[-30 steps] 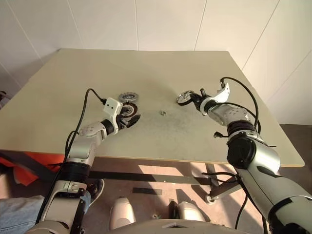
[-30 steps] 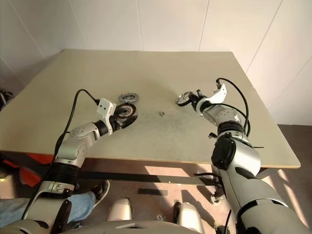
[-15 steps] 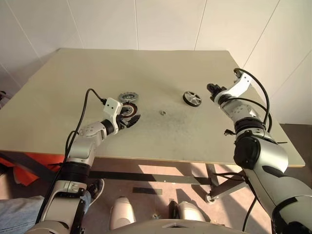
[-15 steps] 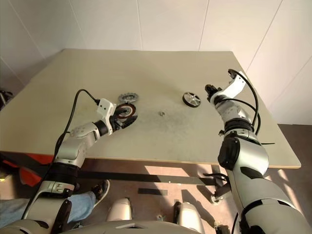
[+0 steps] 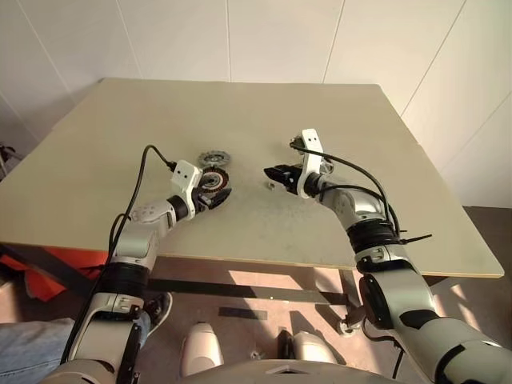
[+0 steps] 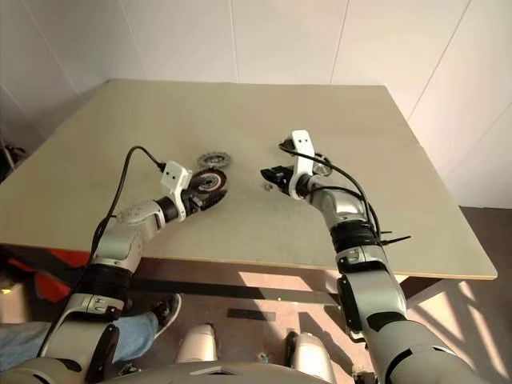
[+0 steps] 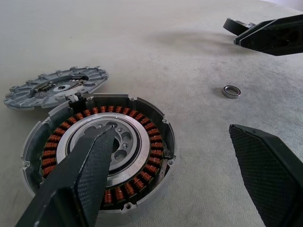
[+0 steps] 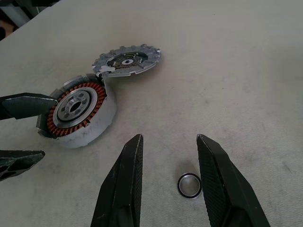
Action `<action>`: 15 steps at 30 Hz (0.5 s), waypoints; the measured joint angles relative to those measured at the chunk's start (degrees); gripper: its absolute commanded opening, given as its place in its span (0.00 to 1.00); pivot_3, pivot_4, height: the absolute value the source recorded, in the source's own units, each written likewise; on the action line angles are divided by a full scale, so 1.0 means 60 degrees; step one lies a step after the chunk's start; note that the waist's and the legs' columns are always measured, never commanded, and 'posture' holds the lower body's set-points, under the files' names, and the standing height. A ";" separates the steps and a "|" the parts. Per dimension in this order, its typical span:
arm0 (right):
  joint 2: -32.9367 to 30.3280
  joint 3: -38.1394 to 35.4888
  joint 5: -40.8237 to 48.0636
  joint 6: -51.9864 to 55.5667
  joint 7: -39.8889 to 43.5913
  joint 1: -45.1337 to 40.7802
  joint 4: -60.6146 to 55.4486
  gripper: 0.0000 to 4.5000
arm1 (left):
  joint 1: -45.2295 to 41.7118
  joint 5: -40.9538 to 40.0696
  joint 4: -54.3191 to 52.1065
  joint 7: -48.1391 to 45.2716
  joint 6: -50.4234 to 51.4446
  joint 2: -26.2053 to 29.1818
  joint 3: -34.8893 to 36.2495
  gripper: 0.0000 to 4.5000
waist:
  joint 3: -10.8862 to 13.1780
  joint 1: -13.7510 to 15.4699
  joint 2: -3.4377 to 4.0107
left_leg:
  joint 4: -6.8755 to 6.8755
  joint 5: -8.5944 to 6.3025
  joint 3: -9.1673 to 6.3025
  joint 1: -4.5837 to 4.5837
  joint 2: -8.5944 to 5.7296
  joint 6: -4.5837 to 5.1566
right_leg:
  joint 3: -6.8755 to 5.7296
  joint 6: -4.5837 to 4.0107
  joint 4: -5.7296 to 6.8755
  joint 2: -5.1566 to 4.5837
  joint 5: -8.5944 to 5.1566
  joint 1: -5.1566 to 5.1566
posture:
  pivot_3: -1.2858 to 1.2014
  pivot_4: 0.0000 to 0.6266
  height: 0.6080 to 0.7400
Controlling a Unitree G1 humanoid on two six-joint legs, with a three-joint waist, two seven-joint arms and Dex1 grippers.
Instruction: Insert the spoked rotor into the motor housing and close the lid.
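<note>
The motor housing (image 7: 99,156) sits on the table with its red windings up. My left gripper (image 7: 170,137) is open beside it, one finger (image 7: 85,165) reaching over its rim. The lid (image 7: 57,87), a grey ridged disc, lies flat just behind the housing. My right gripper (image 8: 169,138) hangs open and empty over the middle of the table, above a small metal ring (image 8: 189,185). The spoked rotor lies mostly hidden behind my right wrist; a bit of its black rim (image 7: 235,24) shows past the right fingers.
The beige table (image 5: 160,112) has wide bare areas at the back and on both sides. Its front edge runs close below both arms. White walls stand behind it.
My right gripper has let go of the spoked rotor, left it on the table, and swung left to above the small ring. The left arm has not moved.
</note>
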 measured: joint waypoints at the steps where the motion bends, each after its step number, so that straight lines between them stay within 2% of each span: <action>1: 0.0041 0.0073 -0.0082 -0.0074 0.0034 -0.0001 0.0069 0.44 | 0.0019 -0.0001 -0.0002 0.0001 0.0000 0.0000 0.0000 0.90 | 0.0000 -0.0012 0.0000 | -0.0002 0.0000 -0.0001 0.0001 0.0004 0.0000 | -0.0001 0.0000 0.0002 0.0004 0.0000 -0.0001 | 0.52 0.00 1.00; 9: 0.0297 0.0257 -0.0876 -0.0948 0.0083 -0.0003 0.1586 0.44 | 0.0126 -0.0007 -0.0087 0.0020 0.0015 0.0072 0.0020 0.90 | 0.0000 -0.0070 0.0001 | -0.0006 0.0001 -0.0001 0.0001 0.0007 -0.0003 | -0.0001 -0.0001 -0.0001 0.0008 0.0000 -0.0004 | 0.52 0.00 1.00; 15: 0.0348 0.0245 -0.1149 -0.1406 0.0106 -0.0070 0.1966 0.44 | 0.0162 -0.0009 -0.0185 0.0022 0.0040 0.0082 0.0020 0.90 | 0.0000 -0.0080 0.0000 | -0.0005 -0.0003 0.0000 0.0008 0.0007 0.0004 | 0.0000 -0.0001 0.0003 0.0008 0.0000 -0.0002 | 0.52 0.00 1.00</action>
